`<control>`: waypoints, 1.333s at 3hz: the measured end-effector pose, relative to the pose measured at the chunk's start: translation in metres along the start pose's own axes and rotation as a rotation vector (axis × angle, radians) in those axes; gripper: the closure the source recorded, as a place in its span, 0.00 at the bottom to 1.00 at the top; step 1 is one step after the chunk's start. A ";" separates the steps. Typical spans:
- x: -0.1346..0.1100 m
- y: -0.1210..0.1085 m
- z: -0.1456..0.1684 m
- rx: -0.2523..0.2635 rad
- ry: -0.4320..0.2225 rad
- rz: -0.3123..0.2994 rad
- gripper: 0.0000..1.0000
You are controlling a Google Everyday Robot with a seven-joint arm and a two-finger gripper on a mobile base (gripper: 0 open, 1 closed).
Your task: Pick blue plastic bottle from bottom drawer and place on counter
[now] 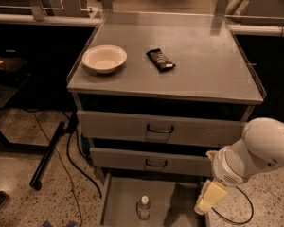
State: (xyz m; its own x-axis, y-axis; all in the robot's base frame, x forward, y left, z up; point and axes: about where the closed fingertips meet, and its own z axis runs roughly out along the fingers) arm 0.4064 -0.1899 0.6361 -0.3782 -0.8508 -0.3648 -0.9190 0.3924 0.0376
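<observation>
Single-arm retrieval, approach stage. The blue plastic bottle (pixel 143 207) stands upright, white cap up, on the floor of the pulled-out bottom drawer (pixel 117 197), a position that leaves its neck and sides free for a grasp from above or from the side. The hand (pixel 207 201), pale yellow at the end of the white arm (pixel 255 155), hangs to the right of the bottle, near it but apart, by the drawer's right wall; whether it is spread or closed cannot be told. It holds nothing. Above and behind the bottle lies the grey tabletop (pixel 203 70), the delivery surface, carrying a white bowl (pixel 104 59) and a dark wrapped snack bar (pixel 160 60); its right-hand part, farthest from both, probably suits the placement.
</observation>
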 end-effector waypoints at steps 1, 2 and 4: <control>0.000 0.000 0.000 0.000 0.000 0.000 0.00; 0.004 0.005 0.011 -0.024 -0.021 0.015 0.00; 0.026 0.026 0.123 -0.155 -0.076 0.090 0.00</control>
State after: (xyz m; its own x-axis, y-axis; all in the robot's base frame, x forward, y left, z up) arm 0.3863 -0.1592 0.5135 -0.4555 -0.7834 -0.4227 -0.8902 0.4021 0.2141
